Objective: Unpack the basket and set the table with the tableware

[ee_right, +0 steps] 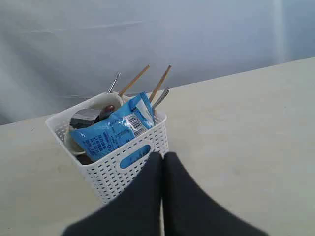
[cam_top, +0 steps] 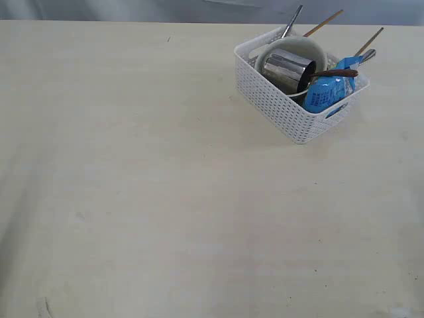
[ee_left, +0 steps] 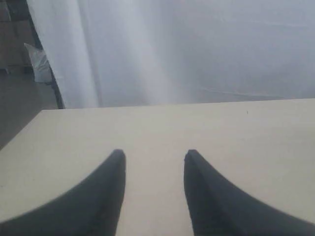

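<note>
Blue snack bag (ee_right: 113,130), white print and barcode on its face, lying tilted. Pale grey fabric backdrop (ee_left: 197,49), faintly creased, behind.

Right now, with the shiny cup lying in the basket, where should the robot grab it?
Probably by the rim of its open mouth, coming down from above. The steel cup lies tipped on its side in the cream bowl, mouth toward the blue snack bag, and the basket walls block a sideways approach.
</note>
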Tool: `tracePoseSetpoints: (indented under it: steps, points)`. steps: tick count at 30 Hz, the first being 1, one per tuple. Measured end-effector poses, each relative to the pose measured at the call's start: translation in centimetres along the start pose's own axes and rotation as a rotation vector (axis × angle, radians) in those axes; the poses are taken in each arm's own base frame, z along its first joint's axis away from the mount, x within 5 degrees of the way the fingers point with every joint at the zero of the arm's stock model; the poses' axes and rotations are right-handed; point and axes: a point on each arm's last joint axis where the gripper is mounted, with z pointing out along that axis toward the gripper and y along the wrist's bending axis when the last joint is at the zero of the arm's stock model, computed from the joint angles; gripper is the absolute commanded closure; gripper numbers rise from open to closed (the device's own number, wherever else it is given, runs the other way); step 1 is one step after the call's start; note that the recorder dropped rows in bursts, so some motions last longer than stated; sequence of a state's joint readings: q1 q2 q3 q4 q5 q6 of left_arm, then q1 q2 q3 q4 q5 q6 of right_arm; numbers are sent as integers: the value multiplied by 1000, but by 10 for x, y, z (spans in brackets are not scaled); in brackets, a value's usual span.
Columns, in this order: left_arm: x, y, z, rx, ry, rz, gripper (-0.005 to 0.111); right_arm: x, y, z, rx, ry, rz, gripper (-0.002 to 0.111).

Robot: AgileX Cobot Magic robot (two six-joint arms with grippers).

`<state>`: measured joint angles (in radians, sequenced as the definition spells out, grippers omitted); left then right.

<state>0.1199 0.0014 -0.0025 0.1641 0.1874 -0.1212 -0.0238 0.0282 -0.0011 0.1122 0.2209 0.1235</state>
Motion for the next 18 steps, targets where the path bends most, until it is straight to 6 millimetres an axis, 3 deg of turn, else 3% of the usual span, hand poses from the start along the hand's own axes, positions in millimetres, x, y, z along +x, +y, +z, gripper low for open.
tracePoseSetpoints:
  steps: [18]
  points:
    - [0, 0, 0, 0, 0, 0, 69, -16, 2, -1, -22, -180, -7, 109]
